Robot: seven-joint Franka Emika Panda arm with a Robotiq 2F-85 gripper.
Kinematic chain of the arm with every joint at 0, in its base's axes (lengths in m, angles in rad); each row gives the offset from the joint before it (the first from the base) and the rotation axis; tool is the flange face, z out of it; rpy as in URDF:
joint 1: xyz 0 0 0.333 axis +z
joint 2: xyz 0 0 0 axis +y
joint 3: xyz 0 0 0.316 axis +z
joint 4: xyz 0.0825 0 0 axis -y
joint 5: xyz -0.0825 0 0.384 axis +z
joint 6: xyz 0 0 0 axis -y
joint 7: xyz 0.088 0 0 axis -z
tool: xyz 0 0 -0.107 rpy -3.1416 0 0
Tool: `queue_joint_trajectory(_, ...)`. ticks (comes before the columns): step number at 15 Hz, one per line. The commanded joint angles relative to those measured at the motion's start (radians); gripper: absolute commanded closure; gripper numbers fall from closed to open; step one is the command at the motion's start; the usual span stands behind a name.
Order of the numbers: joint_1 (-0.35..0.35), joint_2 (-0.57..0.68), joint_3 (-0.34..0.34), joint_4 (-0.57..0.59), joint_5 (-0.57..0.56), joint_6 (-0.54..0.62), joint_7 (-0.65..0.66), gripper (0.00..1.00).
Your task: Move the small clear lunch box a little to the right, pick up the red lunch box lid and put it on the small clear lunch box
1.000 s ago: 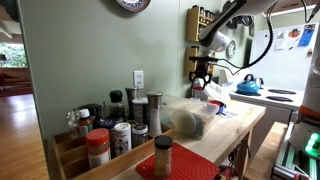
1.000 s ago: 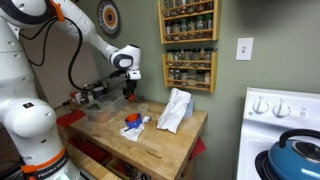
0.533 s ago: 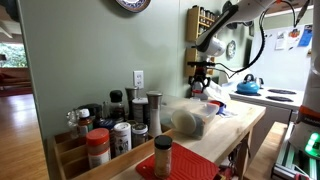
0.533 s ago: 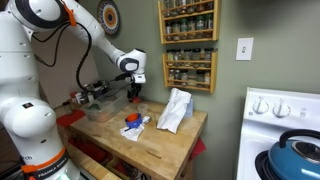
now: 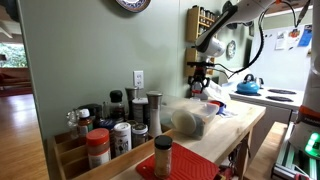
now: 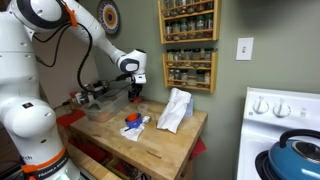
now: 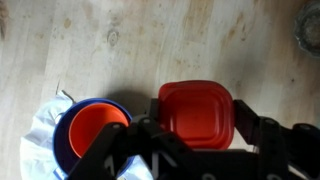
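The wooden table (image 6: 166,139) stands against a grey-green wall, with a spice rack (image 6: 187,45) hung above it and a white stove (image 6: 283,118) beside it. The claw (image 7: 198,135) holds the red lid (image 7: 196,108). The lid is held above bare wood, just beside a blue bowl (image 7: 95,132) on a white cloth (image 7: 38,140).

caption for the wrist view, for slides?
Gripper holding the red lid above the wooden table, a blue bowl on white cloth beside it.
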Motion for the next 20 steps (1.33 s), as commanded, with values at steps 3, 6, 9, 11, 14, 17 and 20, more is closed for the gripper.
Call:
queue_joint_trajectory(3, 0.003, 0.066, -0.006, 0.015, 0.007, 0.080, 0.017, 0.51)
queue_joint_trajectory(6, 0.004, 0.093, -0.010, 0.022, 0.002, 0.113, 0.029, 0.51)
queue_joint_trajectory(9, 0.007, 0.115, -0.020, 0.028, -0.014, 0.136, 0.066, 0.51)
queue_joint_trajectory(11, 0.007, 0.127, -0.022, 0.033, -0.012, 0.140, 0.079, 0.51)
queue_joint_trajectory(14, 0.010, 0.142, -0.025, 0.044, -0.016, 0.148, 0.099, 0.51)
queue_joint_trajectory(17, 0.010, 0.151, -0.030, 0.049, -0.023, 0.161, 0.121, 0.51)
queue_joint_trajectory(20, 0.011, 0.160, -0.032, 0.055, -0.027, 0.166, 0.138, 0.51)
